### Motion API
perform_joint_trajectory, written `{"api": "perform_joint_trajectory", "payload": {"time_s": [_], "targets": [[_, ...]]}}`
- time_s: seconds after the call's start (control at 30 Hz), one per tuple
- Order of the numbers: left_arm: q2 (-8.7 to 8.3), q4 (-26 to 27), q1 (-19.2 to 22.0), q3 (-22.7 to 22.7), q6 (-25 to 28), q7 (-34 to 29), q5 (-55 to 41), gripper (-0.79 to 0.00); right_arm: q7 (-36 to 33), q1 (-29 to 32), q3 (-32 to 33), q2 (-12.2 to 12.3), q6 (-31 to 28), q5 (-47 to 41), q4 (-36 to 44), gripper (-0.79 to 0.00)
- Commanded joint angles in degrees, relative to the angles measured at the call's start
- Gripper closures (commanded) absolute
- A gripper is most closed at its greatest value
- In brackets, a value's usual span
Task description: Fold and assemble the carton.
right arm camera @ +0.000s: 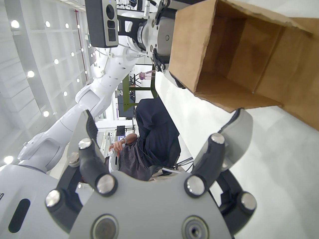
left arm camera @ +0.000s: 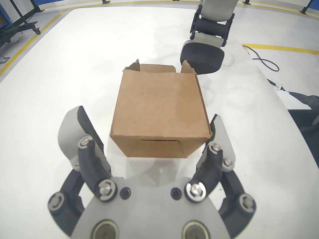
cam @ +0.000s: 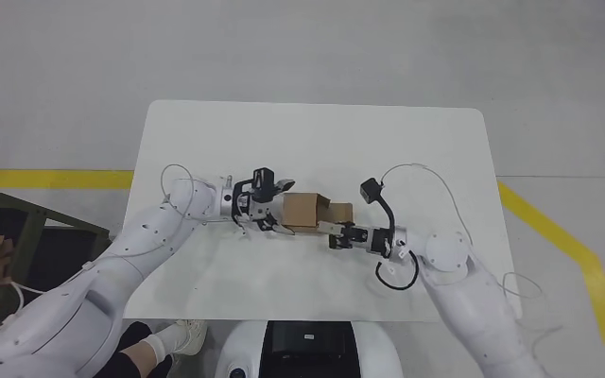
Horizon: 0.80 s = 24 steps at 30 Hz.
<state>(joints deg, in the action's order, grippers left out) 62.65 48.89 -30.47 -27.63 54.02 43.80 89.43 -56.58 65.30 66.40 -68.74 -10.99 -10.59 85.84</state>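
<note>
Desk (cam: 378, 132): white, smooth, with rounded corners. The carton lies near its middle.

Left gripper (left arm camera: 147, 115): just left of the carton, at its closed end. The jaws are spread wide and hold nothing. Each finger is a grey curved shell with a black dimpled pad (left arm camera: 83, 119). One finger stands apart from one side of the carton. The other sits just beside the opposite corner, and contact cannot be told.

Carton (cam: 304, 210): plain brown cardboard, matte and boxy, lying on its side on the desk between the two grippers. The closed end has a tuck-in panel and a thin slot and faces the left gripper. The open end has short, ragged-edged flaps and a hollow inside, and faces the right gripper.

Right gripper (right arm camera: 163, 113): just right of the carton, at its open mouth. The jaws are apart and grip nothing. One rounded grey fingertip is just beside the edge of a carton wall at the mouth. The other finger stands well apart from the carton.
</note>
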Motion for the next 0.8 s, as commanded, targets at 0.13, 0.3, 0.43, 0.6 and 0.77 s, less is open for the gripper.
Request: {"api": "perform_joint_trajectory", "payload": {"time_s": [0.13,0.3,0.43,0.6,0.77], "targets": [[0.38,0.0,-0.2,-0.1,0.4,-0.2,0.7,-0.785,-1.6,-4.1,-2.3,-0.5,-2.4,-0.9,-4.9,-0.785],[0.58,0.0,-0.2,-0.3,0.7,0.1,1.6,-0.785,-2.6,-6.7,-4.0,-0.9,-4.3,-1.7,-7.2,-0.785],[0.67,0.0,-0.3,-0.5,0.9,0.5,2.2,-0.785,-3.0,-8.3,-5.3,-1.3,-5.5,-2.5,-9.1,-0.785],[0.73,-0.1,-0.4,-0.7,1.2,0.8,2.9,-0.785,-3.7,-10.2,-7.0,-1.8,-7.4,-4.5,-11.2,-0.785],[0.76,0.1,-0.5,-0.9,1.6,1.2,3.7,-0.785,-3.6,-12.1,-8.6,-2.4,-8.1,-5.4,-13.5,-0.785]]}}
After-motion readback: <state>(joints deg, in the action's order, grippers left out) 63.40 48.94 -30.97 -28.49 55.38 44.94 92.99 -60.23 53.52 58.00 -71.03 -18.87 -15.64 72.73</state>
